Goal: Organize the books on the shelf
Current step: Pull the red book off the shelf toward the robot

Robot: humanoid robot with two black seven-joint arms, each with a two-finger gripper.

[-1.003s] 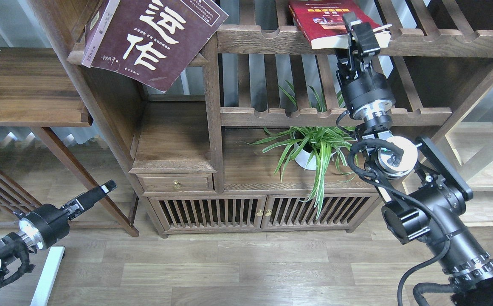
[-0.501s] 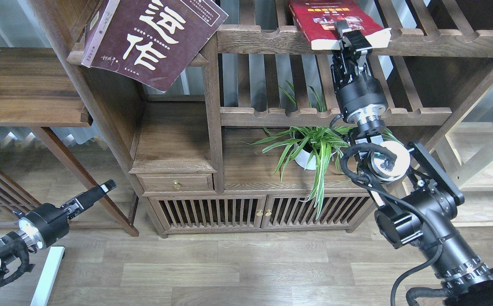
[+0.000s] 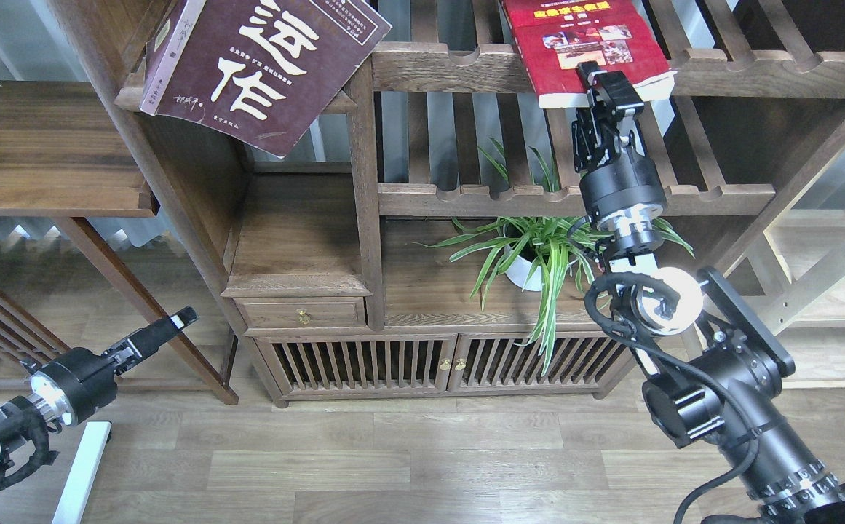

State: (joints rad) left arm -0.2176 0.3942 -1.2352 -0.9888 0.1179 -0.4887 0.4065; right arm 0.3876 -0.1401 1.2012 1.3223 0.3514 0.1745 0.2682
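The red book (image 3: 582, 44) with a yellow band lies on the upper slatted rack, its near end sticking out over the front rail. My right gripper (image 3: 606, 86) is shut on that near edge. The large maroon-brown book (image 3: 262, 65) with cream characters leans tilted at the top left of the bookcase. The dark solid shelf board (image 3: 44, 145) with a moulded front edge is at the far left. My left gripper (image 3: 173, 325) hangs low at the left, empty; its fingers look like one bar. The lavender-white book is out of view.
A potted spider plant (image 3: 535, 251) stands on the cabinet top under my right arm. A second slatted rack (image 3: 495, 195) runs below the red book. A small drawer (image 3: 302, 314) and slatted cabinet doors (image 3: 437, 364) are beneath. Wood floor in front.
My right gripper has pulled back toward me with the red book, which now sticks out further over the rack's front rail. The left arm has hardly moved.
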